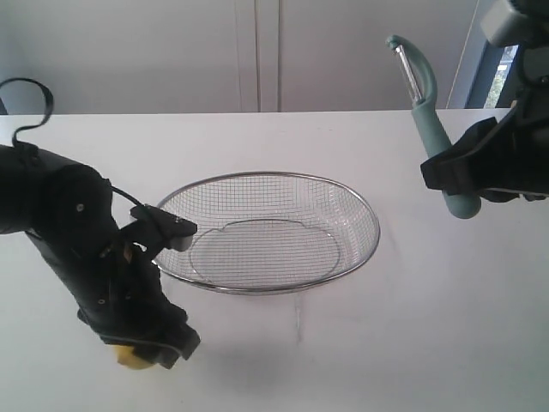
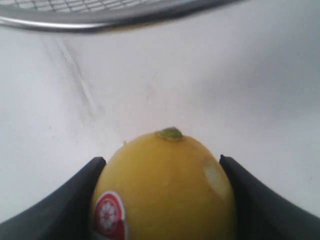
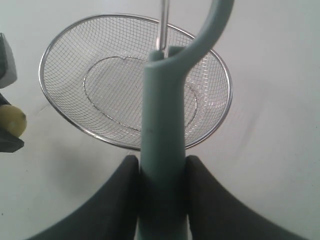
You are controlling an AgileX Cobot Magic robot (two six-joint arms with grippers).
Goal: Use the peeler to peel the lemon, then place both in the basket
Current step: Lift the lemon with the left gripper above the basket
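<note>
The yellow lemon point(image 2: 167, 192) with a red-and-white sticker and a small pale peeled spot sits between the black fingers of my left gripper point(image 2: 162, 172), which is shut on it. In the exterior view only a sliver of the lemon point(image 1: 133, 358) shows under that gripper point(image 1: 146, 348), low at the front left, in front of the wire basket point(image 1: 343, 266). My right gripper point(image 3: 161, 167) is shut on the teal handle of the peeler point(image 3: 162, 130). It holds the peeler point(image 1: 425, 103) upright, blade up, at the right of the basket point(image 3: 60, 112).
The white table point(image 1: 446, 326) carries only the basket. A thin scratch line point(image 1: 298, 322) runs on the table in front of the basket. A pale wall and a window edge point(image 1: 502, 69) stand behind.
</note>
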